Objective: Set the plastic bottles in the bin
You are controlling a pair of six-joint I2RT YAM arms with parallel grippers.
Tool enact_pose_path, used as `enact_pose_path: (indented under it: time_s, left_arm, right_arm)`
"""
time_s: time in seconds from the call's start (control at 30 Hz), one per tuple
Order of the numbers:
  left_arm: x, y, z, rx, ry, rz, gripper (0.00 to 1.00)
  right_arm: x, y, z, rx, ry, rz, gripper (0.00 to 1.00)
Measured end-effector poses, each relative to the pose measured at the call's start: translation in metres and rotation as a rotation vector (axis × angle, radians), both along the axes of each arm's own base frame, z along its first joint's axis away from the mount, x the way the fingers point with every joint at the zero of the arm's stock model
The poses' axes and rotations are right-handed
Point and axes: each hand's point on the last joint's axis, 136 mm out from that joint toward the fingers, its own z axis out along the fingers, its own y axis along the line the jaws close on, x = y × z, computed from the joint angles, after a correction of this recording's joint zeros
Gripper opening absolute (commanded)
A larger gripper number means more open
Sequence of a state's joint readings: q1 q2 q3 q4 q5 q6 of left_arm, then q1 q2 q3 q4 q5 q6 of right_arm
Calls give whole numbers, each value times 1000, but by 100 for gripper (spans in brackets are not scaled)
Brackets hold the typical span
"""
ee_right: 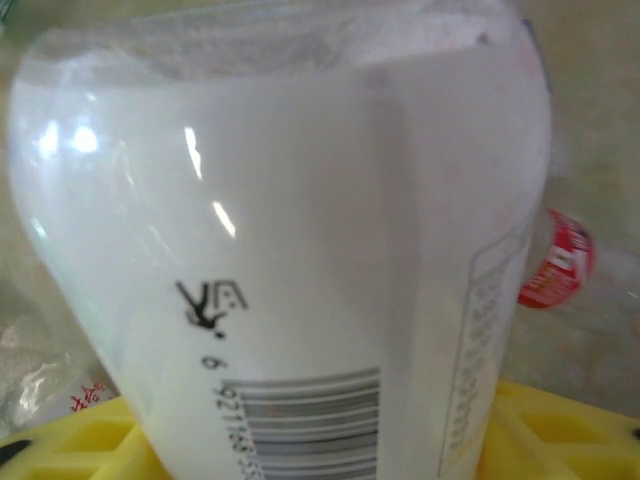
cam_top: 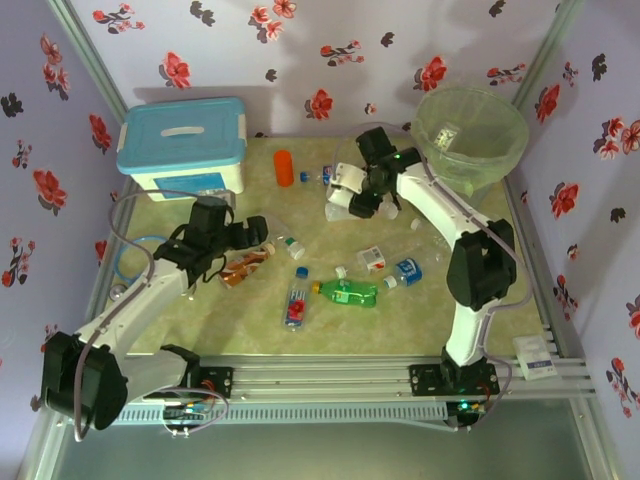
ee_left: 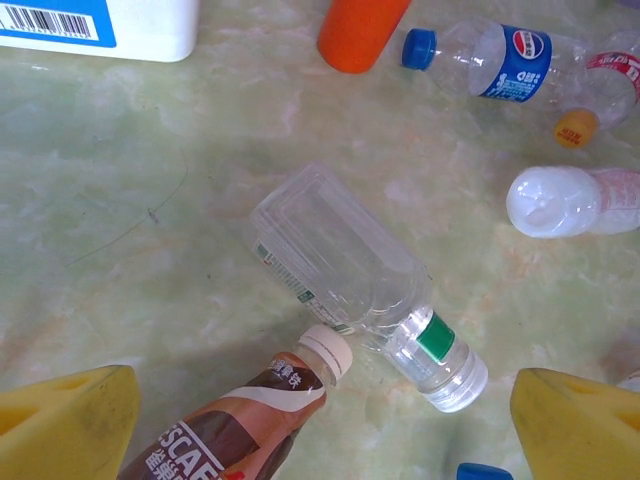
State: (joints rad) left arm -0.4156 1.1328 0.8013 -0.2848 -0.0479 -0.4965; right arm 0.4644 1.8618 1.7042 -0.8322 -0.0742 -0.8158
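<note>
Several plastic bottles lie on the green table top. My left gripper [cam_top: 240, 238] hangs open over a brown-labelled bottle [cam_top: 245, 267]. In the left wrist view that brown bottle [ee_left: 240, 425] lies between the wide-apart yellow fingers [ee_left: 75, 425], its white cap touching a clear bottle [ee_left: 340, 250]. My right gripper [cam_top: 350, 195] is at the back middle, left of the bin [cam_top: 505, 160]. In the right wrist view a white-labelled bottle [ee_right: 300, 250] sits close between its yellow pads [ee_right: 560, 430], jaws closing on it.
A blue-lidded white box [cam_top: 182, 145] stands at the back left, with an orange bottle [cam_top: 284, 167] beside it. A green bottle [cam_top: 350, 292], a red-labelled one [cam_top: 296, 305] and small ones [cam_top: 405, 270] lie mid-table. A Pepsi bottle [ee_left: 500, 60] lies farther back.
</note>
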Motion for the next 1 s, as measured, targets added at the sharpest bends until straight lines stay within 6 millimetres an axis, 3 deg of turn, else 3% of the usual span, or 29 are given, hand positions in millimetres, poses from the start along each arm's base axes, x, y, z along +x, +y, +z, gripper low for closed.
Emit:
enact_pose_path:
  time_s: [0.17, 0.4, 0.67, 0.83, 1.0]
  left_arm:
    - [-6, 7, -4, -1, 2, 15, 95]
    - [-7, 15, -11, 5, 16, 34, 95]
    - [-7, 21, -15, 8, 24, 50, 95]
    - [-8, 27, -21, 12, 35, 69, 95]
    - [-8, 29, -22, 14, 39, 72, 95]
  right_arm:
    - [18, -4, 60, 97, -109, -148, 52]
    - [18, -21, 150, 260, -293, -338, 49]
    - [49, -72, 235, 485, -557, -615, 45]
    - [68, -119, 263, 590, -664, -779, 45]
    - [84, -159, 266, 637, -707, -922, 45]
